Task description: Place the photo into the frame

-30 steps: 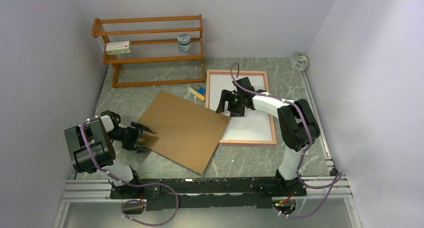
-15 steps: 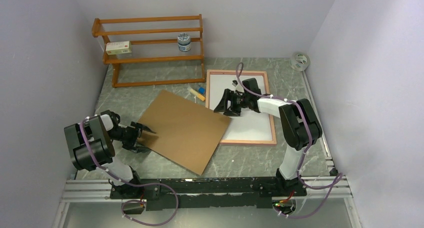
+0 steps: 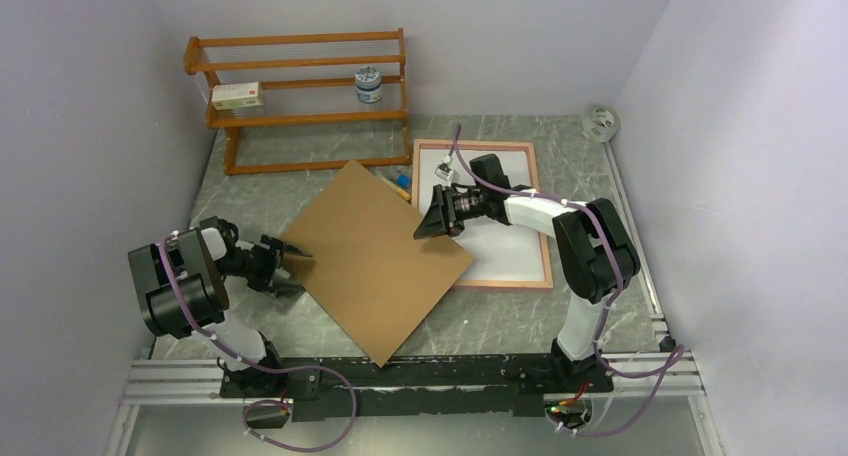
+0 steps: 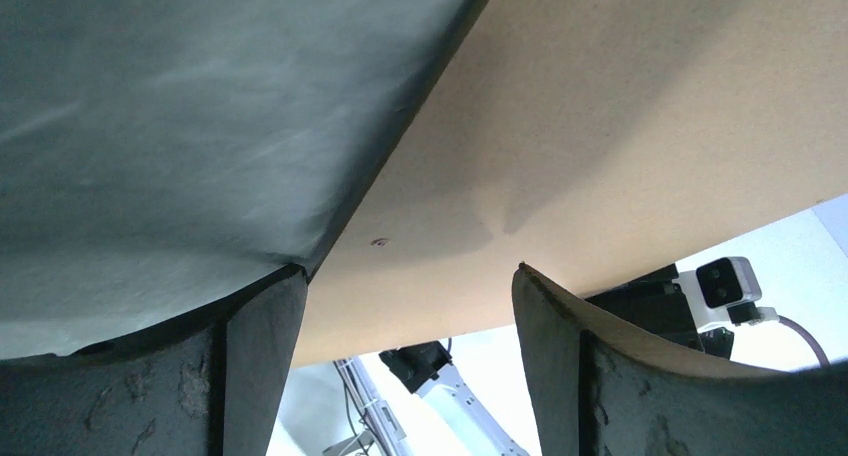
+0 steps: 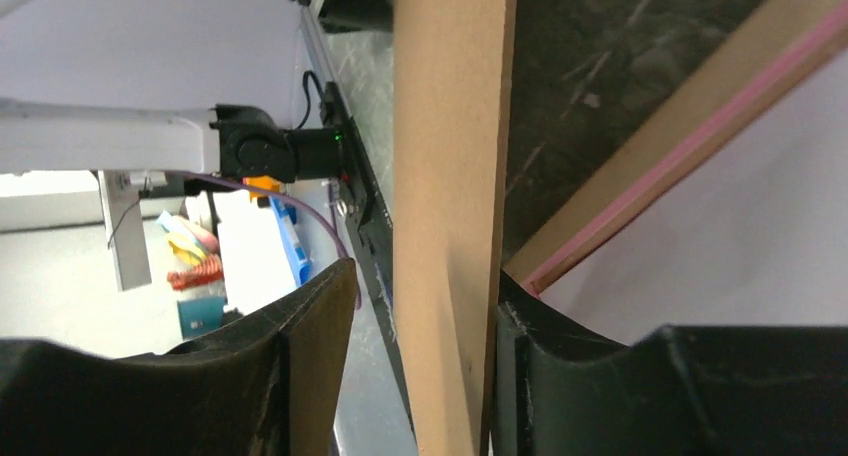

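brown board (image 3: 375,261) edge sits inside my right claw (image 3: 430,221), jaws apart, one side not touching; left claw (image 3: 285,266) gapes at its corner. close squarely, then lower it over the photo (image 3: 505,246), white-side up in the frame (image 3: 510,284).

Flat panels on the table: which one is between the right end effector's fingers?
The brown hardboard sheet: its edge stands inside the right end effector. The pink-bordered frame lies flat, outside it.

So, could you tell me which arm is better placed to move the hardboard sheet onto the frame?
Right, probably. The right gripper straddles the hardboard sheet at its far edge, right beside the frame. The left gripper sits open at the sheet's opposite corner, away from the frame.
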Robot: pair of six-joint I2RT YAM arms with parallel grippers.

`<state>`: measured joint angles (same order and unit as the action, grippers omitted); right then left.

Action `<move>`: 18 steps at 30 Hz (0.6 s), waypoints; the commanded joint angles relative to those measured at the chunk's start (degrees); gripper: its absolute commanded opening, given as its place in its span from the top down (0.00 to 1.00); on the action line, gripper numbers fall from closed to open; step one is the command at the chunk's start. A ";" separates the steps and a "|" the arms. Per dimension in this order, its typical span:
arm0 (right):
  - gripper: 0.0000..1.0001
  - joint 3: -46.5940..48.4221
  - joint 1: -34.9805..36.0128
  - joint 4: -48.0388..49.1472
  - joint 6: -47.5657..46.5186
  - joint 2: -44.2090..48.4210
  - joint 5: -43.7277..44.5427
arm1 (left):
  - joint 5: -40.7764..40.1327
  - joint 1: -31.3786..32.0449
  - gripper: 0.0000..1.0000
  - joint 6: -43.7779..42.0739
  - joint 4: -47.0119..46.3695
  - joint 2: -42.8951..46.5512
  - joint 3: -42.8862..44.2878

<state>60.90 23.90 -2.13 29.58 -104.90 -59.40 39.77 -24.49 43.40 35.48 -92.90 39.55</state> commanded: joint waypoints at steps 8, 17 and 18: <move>0.61 3.34 3.00 6.14 1.26 1.37 1.05 | -2.60 0.38 0.19 -1.18 -14.50 0.33 -0.52; 0.37 2.68 4.11 18.17 7.26 0.46 10.16 | -0.95 0.33 0.19 -1.72 -16.56 0.37 -1.35; 0.38 3.06 4.27 18.70 7.73 0.16 10.64 | -0.92 0.39 0.19 -1.70 -16.58 0.36 -1.40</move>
<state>62.00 27.42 7.22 34.65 -104.90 -52.31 43.18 -24.38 44.21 24.91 -92.73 39.42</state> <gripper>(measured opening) 0.631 0.815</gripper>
